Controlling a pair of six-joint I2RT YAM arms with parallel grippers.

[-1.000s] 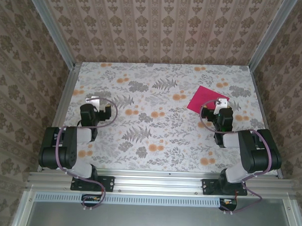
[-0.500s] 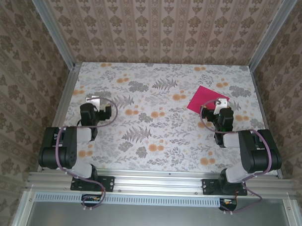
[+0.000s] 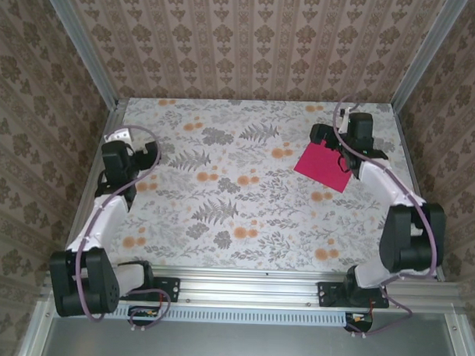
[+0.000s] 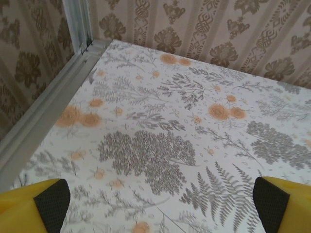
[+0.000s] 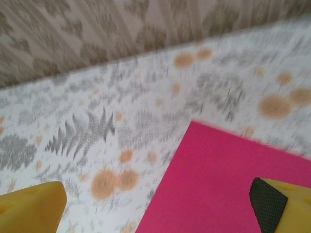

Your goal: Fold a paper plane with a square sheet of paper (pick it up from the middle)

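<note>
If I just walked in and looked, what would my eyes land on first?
The bright pink square sheet of paper jumps out first, lying flat at the far right of the flowery table. The right pincer hangs open at its edge, with its yellow fingers wide apart. At the far left, the left pincer is open too, above the grey fern prints.

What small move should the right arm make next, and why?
Probably slide the right gripper a little to its right, until it hangs over the middle of the square sheet of paper. The sheet lies flat and unfolded on the table, the fingers are open and empty, and in the wrist view the paper sits off-centre, toward the right-hand finger.
</note>
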